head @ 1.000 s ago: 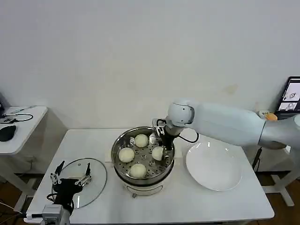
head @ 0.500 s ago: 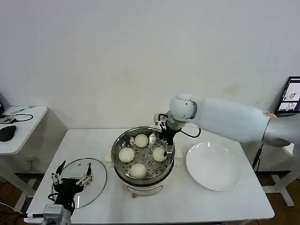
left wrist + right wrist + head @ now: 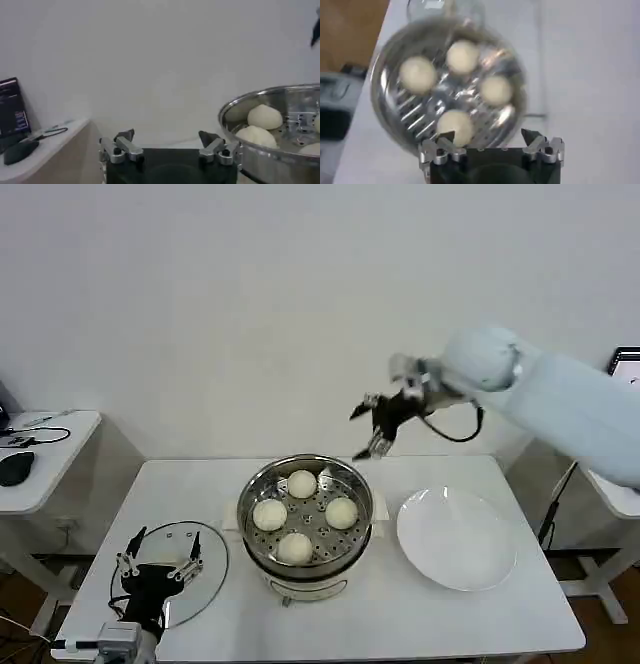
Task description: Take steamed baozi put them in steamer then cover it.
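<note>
Four baozi in the steamer; cover on the bench.

You see the steamer at the centre of the white bench, with all four steamed baozi on its perforated tray. Your right claw hangs above and behind the steamer's far rim, fingers apart and empty. The cover lies flat on the bench left of the steamer. Your left claw sits over it, fingers apart, gripping nothing. A white plate rests right of the steamer. No legible labels or writing appear.
</note>
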Robot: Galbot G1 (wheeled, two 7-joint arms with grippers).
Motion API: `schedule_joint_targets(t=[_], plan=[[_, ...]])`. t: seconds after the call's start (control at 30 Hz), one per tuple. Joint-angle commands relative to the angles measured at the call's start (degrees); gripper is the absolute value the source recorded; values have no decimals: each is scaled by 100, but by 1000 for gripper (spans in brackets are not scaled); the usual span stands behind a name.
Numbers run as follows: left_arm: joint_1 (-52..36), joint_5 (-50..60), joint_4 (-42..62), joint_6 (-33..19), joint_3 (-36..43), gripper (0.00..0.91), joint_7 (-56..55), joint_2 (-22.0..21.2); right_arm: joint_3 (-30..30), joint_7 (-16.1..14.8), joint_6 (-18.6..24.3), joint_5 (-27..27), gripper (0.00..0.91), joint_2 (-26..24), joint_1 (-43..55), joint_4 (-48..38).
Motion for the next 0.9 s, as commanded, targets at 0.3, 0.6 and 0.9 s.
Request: schedule_joint_targets(t=[0.3, 0.6, 0.9], plan=[[40, -189, 85, -433, 171, 907, -189, 72, 5249, 3070, 2094, 1517, 907, -2032, -4613, 1304], [138, 5, 56, -460, 83, 907, -344, 94, 8551, 3723, 2394, 1398, 907, -793, -8351, 2007], [115, 681, 292, -728, -33, 907, -491, 244, 9166, 3817, 2604, 661, 907, 1292, -10782, 2892]])
